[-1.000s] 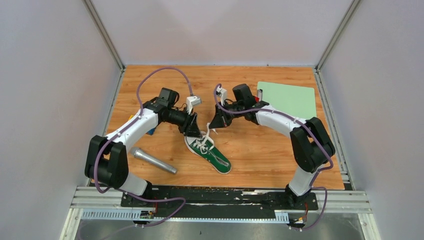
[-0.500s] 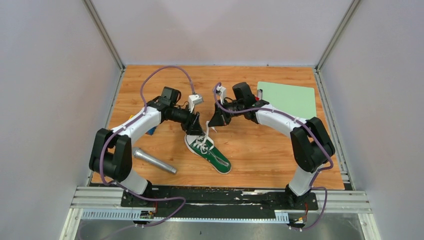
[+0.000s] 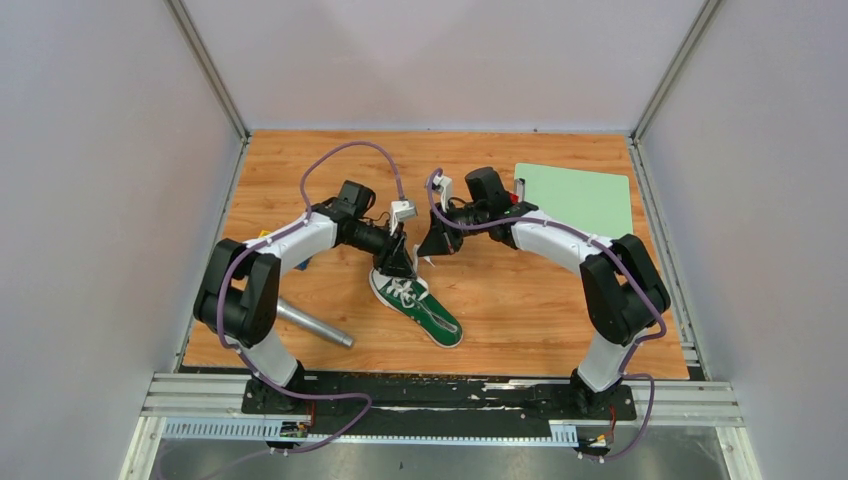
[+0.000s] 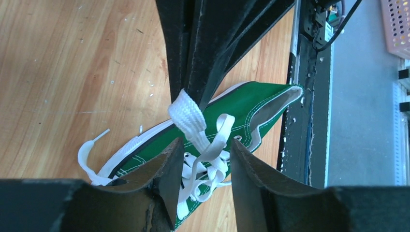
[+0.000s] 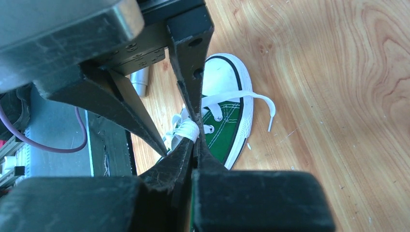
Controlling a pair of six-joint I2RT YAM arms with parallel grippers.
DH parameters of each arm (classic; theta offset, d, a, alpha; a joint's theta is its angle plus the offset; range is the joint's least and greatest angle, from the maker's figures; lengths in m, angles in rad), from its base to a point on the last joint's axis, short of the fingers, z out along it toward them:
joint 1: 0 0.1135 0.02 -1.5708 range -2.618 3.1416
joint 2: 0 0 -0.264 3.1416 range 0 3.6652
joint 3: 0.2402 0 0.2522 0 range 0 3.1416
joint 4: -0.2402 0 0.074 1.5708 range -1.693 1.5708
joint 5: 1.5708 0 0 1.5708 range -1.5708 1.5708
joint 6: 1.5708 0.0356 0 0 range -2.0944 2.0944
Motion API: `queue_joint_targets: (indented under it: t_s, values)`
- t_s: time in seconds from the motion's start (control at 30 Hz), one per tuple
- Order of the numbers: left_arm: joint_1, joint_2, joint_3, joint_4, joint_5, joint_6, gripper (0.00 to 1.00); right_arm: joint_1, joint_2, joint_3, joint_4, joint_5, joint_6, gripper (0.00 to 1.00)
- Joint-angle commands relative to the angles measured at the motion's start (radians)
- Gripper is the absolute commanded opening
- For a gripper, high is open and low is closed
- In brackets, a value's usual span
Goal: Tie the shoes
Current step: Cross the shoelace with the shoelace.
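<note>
- Top external view is showing the sneaker (image 3: 420,312) lying diagonally on the worktop (image 3: 520,300), with its toe cap pointing away from the arm bases and its heel toward them.
- Above the sneaker's eyelets, the right end effector (image 5: 194,137) is clamping shut on a raised lace (image 5: 187,129).
- Just over the sneaker's tongue, the left end effector (image 4: 205,150) is standing open, its jaws straddling that lace and gripping nothing. It is likely the one placed for the next grab.
</note>
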Motion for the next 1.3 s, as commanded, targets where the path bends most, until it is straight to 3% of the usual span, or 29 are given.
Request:
queue_joint_targets:
  t_s: [0.0, 0.2, 0.27, 0.4, 0.73, 0.93, 1.07, 1.27]
  values:
    - [-0.007, 0.027, 0.02, -0.028, 0.026, 0.069, 0.39, 0.004, -0.048, -0.009, 0.035, -0.018, -0.024, 0.01]
    - [-0.006, 0.088, 0.089, -0.156, 0.07, 0.119, 0.04, 0.005, -0.056, -0.019, 0.032, -0.047, -0.036, 0.01]
    - [-0.006, 0.092, 0.099, -0.163, 0.081, 0.109, 0.0, 0.005, -0.055, -0.02, 0.032, -0.121, -0.025, 0.0]
    - [-0.005, 0.088, 0.091, -0.128, 0.081, 0.037, 0.0, 0.015, -0.029, -0.033, 0.099, -0.317, 0.1, 0.0]
    - [0.013, 0.1, 0.081, -0.123, 0.136, -0.037, 0.0, 0.059, 0.002, -0.185, 0.503, -0.399, 0.162, 0.0]
    - [0.029, 0.131, 0.104, -0.189, 0.187, 0.012, 0.01, 0.06, 0.01, -0.201, 0.532, -0.414, 0.099, 0.01]
    - [0.037, 0.18, 0.165, -0.417, 0.217, 0.171, 0.02, 0.062, 0.011, -0.196, 0.532, -0.443, 0.019, 0.01]
    - [0.063, 0.166, 0.146, -0.375, 0.218, 0.127, 0.0, 0.088, -0.015, -0.176, 0.386, -0.334, -0.185, 0.0]
